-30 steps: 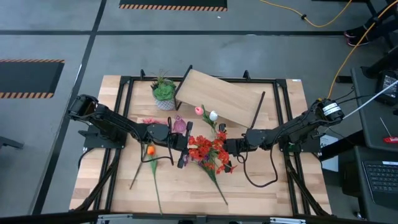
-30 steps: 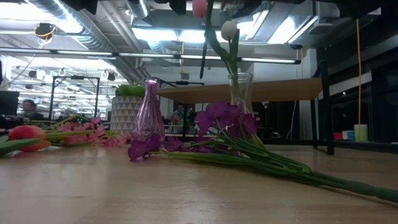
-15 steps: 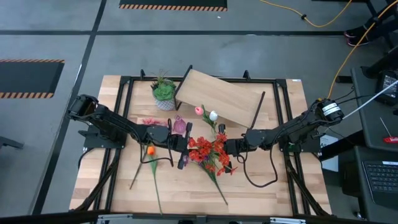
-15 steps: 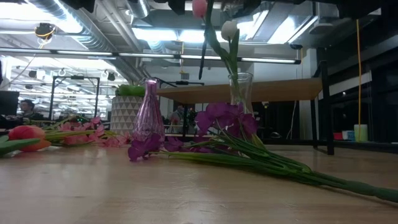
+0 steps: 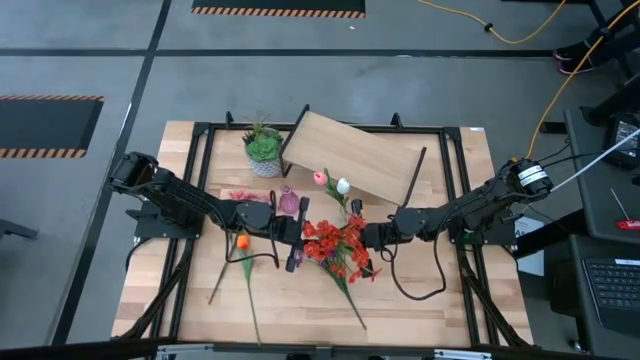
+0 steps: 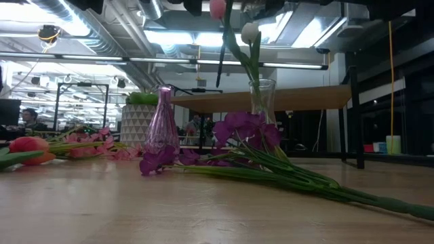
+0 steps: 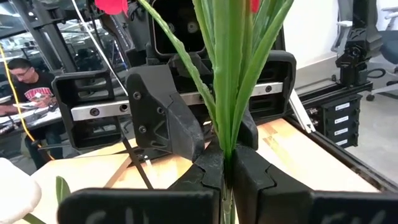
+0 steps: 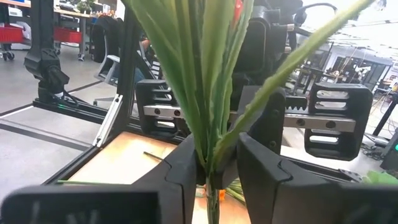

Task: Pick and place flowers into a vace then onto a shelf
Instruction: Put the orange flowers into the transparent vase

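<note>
- My left claw (image 7: 227,174) is squeezed tight on the green stems of the red flowers (image 5: 336,245). My own left wrist camera shows this best, with the two fingers (image 7: 208,171) pressed against the stems.
- My right claw (image 8: 214,165) faces it from the other side. Its fingers (image 8: 186,165) are a little apart, with the same green stems standing between them. I cannot tell if they touch the stems.
- From above, both claws meet at the red bunch near the middle of the table (image 5: 420,300). The low camera does not show my claws at all.
- The low camera shows purple flowers (image 6: 241,132) lying on the table with long stems. From above the red bunch mostly hides them.
- An orange tulip (image 5: 241,241) and pink blossoms (image 5: 240,195) lie on the table on my left side.
- A pink glass vase (image 6: 161,122) stands farther back. Next to it is a clear vase (image 6: 262,102) holding a pink tulip (image 5: 319,178) and a white tulip (image 5: 343,186).
- Behind them is the shelf (image 5: 355,155), and a green plant in a white pot (image 5: 264,152) beside it.
- I see no writing I can read.
</note>
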Motion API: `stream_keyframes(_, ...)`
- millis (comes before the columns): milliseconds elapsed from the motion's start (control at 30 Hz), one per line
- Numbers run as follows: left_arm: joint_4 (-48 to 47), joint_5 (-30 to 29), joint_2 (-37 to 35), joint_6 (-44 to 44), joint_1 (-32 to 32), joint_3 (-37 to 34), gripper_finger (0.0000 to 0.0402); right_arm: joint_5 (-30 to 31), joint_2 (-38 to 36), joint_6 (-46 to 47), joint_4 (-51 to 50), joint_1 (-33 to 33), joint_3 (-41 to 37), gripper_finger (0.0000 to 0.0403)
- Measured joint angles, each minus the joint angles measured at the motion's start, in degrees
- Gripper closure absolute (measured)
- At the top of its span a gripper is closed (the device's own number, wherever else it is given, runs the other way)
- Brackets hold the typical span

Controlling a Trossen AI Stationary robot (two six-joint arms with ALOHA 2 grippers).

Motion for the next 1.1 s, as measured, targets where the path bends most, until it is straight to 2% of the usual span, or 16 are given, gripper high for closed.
stream_keyframes(267, -0.96, -0.16, 0.26, 0.07, 0.04, -0.02, 0.0393, -0.22, -0.09, 0.16, 1.03, -0.01, 0.33, 0.0258)
stream_keyframes(433, -0.98, -0.66, 0.26, 0.18, 0.09, -0.02, 0.0393, -0.17, -0.09, 0.16, 0.33, 0.00, 0.33, 0.0243)
stream_keyframes(933, -0.17, -1.30, 0.09, 0.64, 0.11, -0.02, 0.0393, 0.07, -0.09, 0.14, -0.79, 0.00, 0.22, 0.0245)
stream_keyframes(1100, -0.15, -1.07, 0.07, 0.50, 0.11, -0.02, 0.0393, 0.17, -0.09, 0.02, -0.79, 0.00, 0.20, 0.0280)
